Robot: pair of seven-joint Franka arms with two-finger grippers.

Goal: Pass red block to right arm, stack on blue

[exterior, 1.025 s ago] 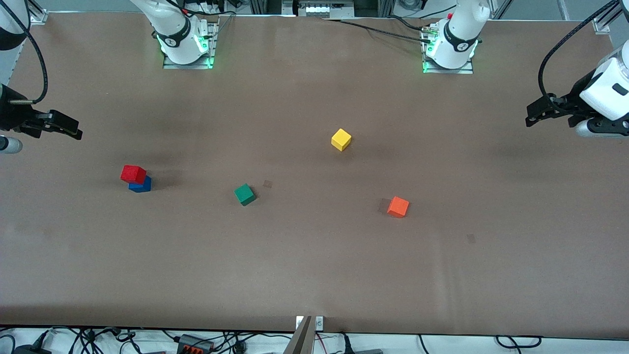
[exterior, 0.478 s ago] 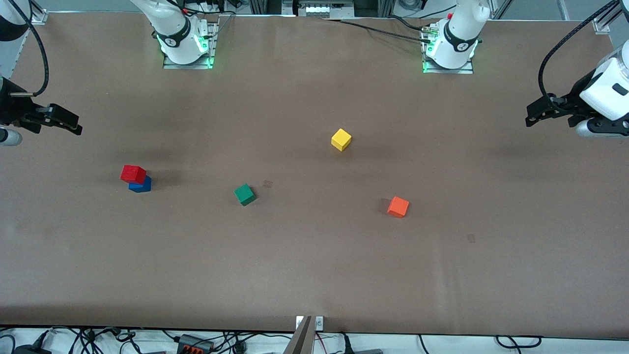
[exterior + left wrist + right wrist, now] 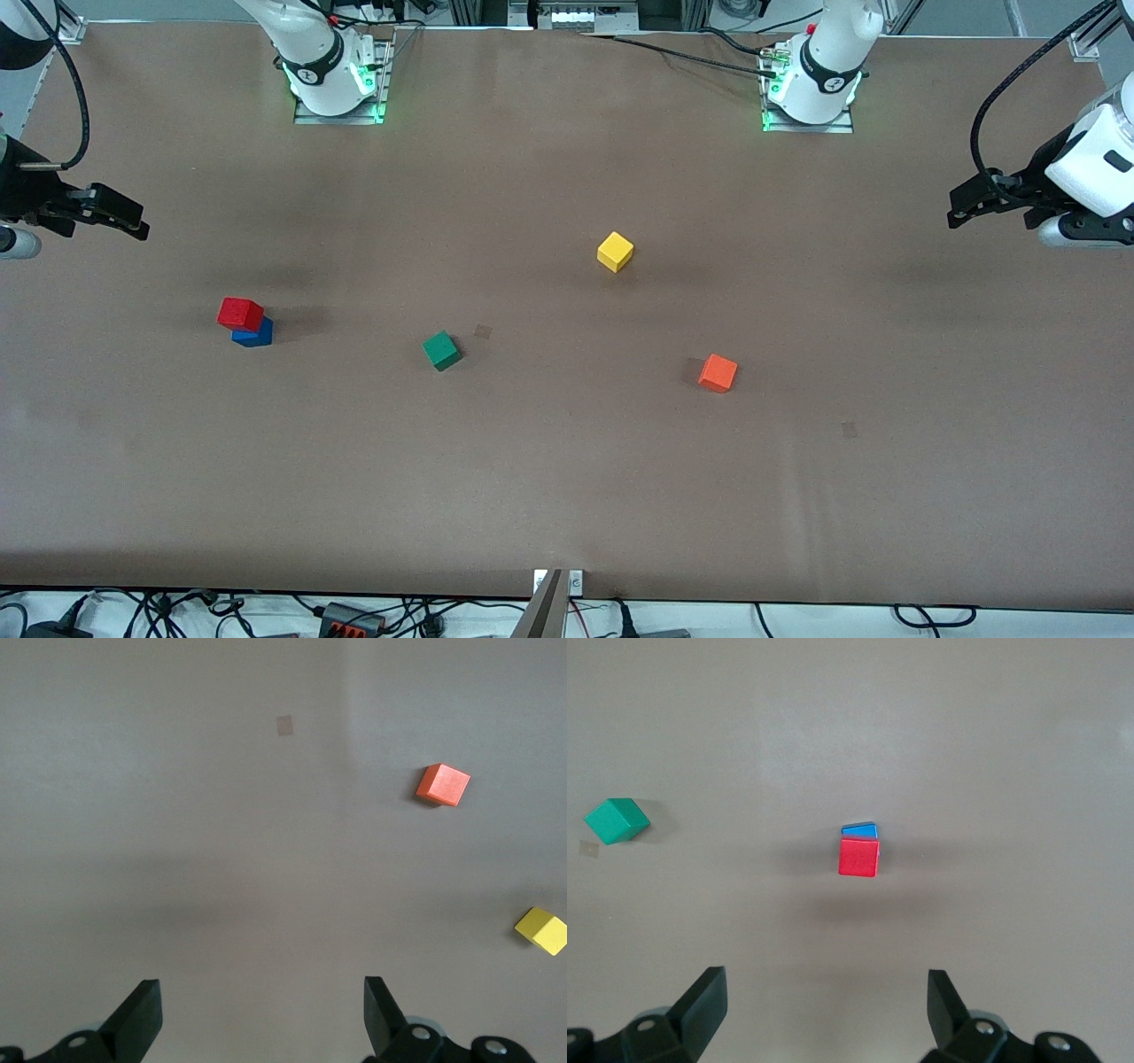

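The red block (image 3: 240,313) (image 3: 858,857) sits on top of the blue cube (image 3: 255,335) (image 3: 859,829), toward the right arm's end of the table. My right gripper (image 3: 133,226) (image 3: 826,992) hangs open and empty above that end's edge, apart from the stack. At the other end of the table my left gripper (image 3: 959,206) (image 3: 262,1005) hangs open with nothing between its fingers.
A green cube (image 3: 441,350) (image 3: 616,819) lies near the table's middle. A yellow cube (image 3: 615,251) (image 3: 541,930) lies farther from the front camera, and an orange cube (image 3: 718,372) (image 3: 443,784) lies toward the left arm's end.
My right gripper has moved a little away from the front camera. The left arm and the cubes have not moved.
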